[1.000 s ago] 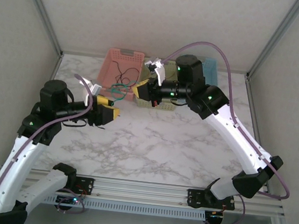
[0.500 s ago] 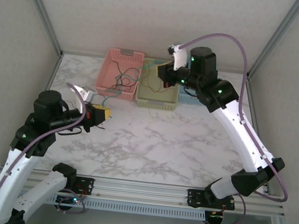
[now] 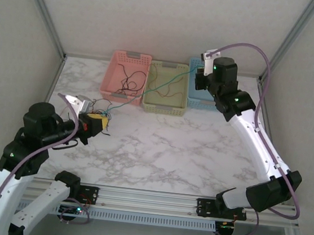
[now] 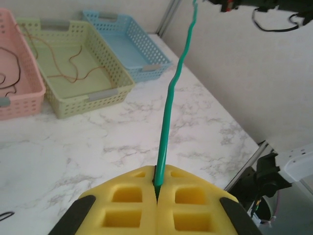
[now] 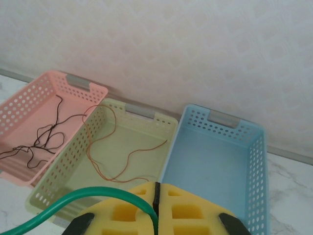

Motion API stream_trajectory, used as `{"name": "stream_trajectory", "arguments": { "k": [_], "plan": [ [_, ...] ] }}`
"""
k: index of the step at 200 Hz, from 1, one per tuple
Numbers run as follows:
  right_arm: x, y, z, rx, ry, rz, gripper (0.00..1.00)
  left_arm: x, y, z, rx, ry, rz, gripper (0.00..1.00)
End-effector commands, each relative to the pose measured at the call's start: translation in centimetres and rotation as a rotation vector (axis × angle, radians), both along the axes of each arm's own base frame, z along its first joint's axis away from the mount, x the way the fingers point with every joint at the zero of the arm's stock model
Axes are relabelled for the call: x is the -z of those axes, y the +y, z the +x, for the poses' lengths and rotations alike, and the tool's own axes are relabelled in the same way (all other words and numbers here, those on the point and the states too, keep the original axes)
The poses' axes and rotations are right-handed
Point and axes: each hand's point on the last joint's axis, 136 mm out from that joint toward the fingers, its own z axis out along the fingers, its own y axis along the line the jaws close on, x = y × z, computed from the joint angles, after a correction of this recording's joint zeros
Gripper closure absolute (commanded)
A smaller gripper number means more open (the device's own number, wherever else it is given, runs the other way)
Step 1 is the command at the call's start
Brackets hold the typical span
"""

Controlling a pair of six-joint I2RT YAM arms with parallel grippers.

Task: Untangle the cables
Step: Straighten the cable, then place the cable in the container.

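The left claw [image 4: 157, 188] and the right claw [image 5: 156, 197] each pinch the thin teal-green cable [image 4: 168, 112] tight, stretching it between them (presumably to tease it loose).

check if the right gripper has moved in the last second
Yes. The right gripper has swung right and back, from the front left corner of the yellow-green basket to over the blue basket.
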Motion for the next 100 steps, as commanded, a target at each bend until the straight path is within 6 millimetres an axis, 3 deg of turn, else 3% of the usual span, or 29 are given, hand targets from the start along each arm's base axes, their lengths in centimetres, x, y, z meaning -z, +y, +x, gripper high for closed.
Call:
{"name": "stream_trajectory", "arguments": {
  "k": [1, 15, 31, 51, 67, 100],
  "plan": [
    [-2.6, -5.8, 2.0, 0.225, -0.079, 0.076, 1.00, 1.6, 1.1, -0.6, -0.046, 0.032, 0.052, 1.00],
    [-2.5, -6.1, 2.3, 0.229, -0.073, 0.095, 1.00, 1.9, 1.3, -0.2, -0.063, 0.037, 0.057, 0.99],
    [-2.3, -6.2, 2.8, 0.237, -0.051, 0.104, 1.00, 2.3, 1.4, 0.3, -0.078, 0.048, 0.067, 0.48],
    [-1.6, -6.9, 3.9, 0.289, -0.011, 0.095, 1.00, 2.5, 2.1, 1.1, -0.136, 0.043, 0.091, 0.14],
    [-1.3, -7.8, 4.6, 0.347, -0.006, 0.113, 1.00, 2.4, 2.5, 1.4, -0.159, 0.031, 0.094, 0.07],
    [-0.6, -9.2, 6.6, 0.460, 0.009, 0.124, 1.00, 2.5, 2.0, 1.3, -0.136, 0.035, 0.084, 0.06]
  ]
}}
